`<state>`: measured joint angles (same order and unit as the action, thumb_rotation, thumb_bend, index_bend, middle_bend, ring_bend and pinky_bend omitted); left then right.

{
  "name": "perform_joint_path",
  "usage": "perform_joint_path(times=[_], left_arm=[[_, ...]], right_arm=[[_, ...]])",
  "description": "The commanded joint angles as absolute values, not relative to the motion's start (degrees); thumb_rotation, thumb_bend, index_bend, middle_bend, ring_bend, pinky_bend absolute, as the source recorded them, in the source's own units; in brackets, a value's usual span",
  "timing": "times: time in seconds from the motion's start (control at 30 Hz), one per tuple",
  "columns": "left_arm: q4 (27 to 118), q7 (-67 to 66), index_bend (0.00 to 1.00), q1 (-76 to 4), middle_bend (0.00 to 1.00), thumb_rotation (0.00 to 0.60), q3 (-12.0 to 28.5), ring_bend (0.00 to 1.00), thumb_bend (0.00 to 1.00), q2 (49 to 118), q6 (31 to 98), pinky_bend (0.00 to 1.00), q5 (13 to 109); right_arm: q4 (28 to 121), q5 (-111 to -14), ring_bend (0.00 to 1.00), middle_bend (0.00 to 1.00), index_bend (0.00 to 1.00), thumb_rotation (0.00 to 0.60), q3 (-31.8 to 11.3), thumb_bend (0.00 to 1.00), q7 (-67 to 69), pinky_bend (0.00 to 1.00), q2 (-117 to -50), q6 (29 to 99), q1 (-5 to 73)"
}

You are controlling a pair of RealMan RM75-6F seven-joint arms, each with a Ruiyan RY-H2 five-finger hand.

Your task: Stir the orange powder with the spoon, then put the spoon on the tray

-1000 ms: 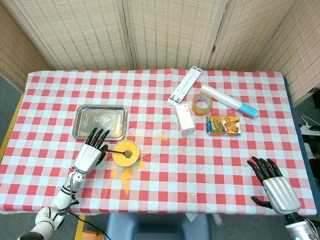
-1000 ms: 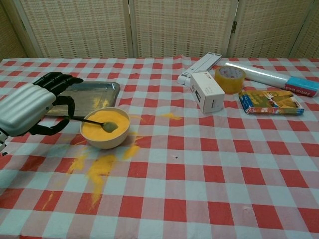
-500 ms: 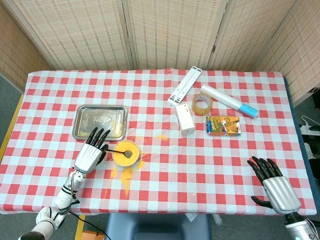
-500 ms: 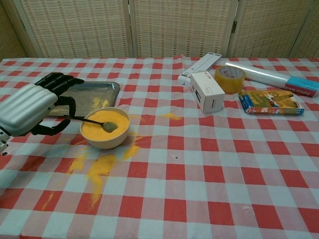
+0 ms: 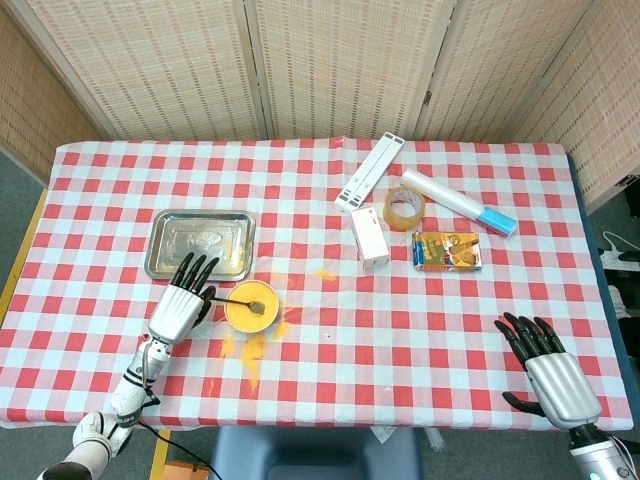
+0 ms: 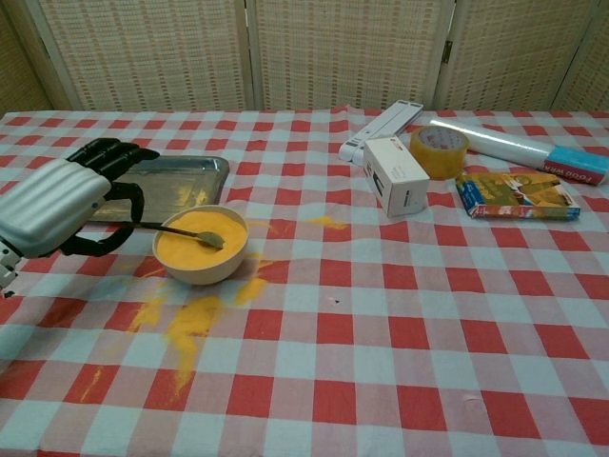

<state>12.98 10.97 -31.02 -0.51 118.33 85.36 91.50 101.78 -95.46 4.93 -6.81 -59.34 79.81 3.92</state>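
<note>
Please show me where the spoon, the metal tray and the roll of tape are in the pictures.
spoon (image 6: 210, 239): chest view, on its bowl, over the orange powder.
metal tray (image 5: 168, 237): head view, on its bare left part.
roll of tape (image 6: 439, 152): chest view, on its outer side wall.

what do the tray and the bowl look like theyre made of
Tray: likely metal such as steel, shiny silver with mirror-like glints. Bowl: smooth, matte cream wall, ceramic or plastic; the look does not settle which.

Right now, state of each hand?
Left hand: holding the spoon by its handle, bowl end in the orange powder.
Right hand: open, holding nothing, above the table's near right edge.
</note>
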Motion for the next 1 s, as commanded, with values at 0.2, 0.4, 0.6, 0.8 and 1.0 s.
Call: perform_joint_path(times=[0.2,0.4,0.6,0.8,1.0], left_arm=[[12.6,11.2,0.57,-31.2,0.08,0.6,-0.4,0.0,0.45,118.6,84.9,0.0,91.3],[12.6,11.3,0.6,-31.2,0.1,0.6,-0.5,0.0,0.45,118.5,84.9,0.0,91.3],[12.9,11.8,0.65,-31.1,0.14,0.6,-0.7,0.0,0.48,118.4,85.5,0.0,91.4],[13.6,12.4,0.72,-31.0,0.17,0.6,-0.4,0.0,0.58,118.0,86.6,0.0,91.2],[15.6,12.3,0.78,-30.7,0.21,0.6,-0.1,0.0,0.66,116.7,87.9,0.0,91.0]], right_arm=[[101.8,-95.2,0.0,0.0,0.0,0.6,4.8,0.05,-6.9,0.0,-59.4,79.6,4.0],[101.8,-95.1,0.0,0.0,0.0,0.6,4.8,0.05,-6.9,0.0,-59.4,79.5,4.0],[101.7,-95.2,0.0,0.0,0.0,0.6,4.8,0.05,-7.0,0.0,-59.5,79.6,4.0],[101.7,-95.3,0.0,0.0,0.0,0.6,4.9,0.05,-7.0,0.0,-59.5,79.6,4.0],[101.7,-95.5,0.0,0.0,0.0,0.6,5.0,0.05,-6.8,0.0,-59.4,79.7,4.0]])
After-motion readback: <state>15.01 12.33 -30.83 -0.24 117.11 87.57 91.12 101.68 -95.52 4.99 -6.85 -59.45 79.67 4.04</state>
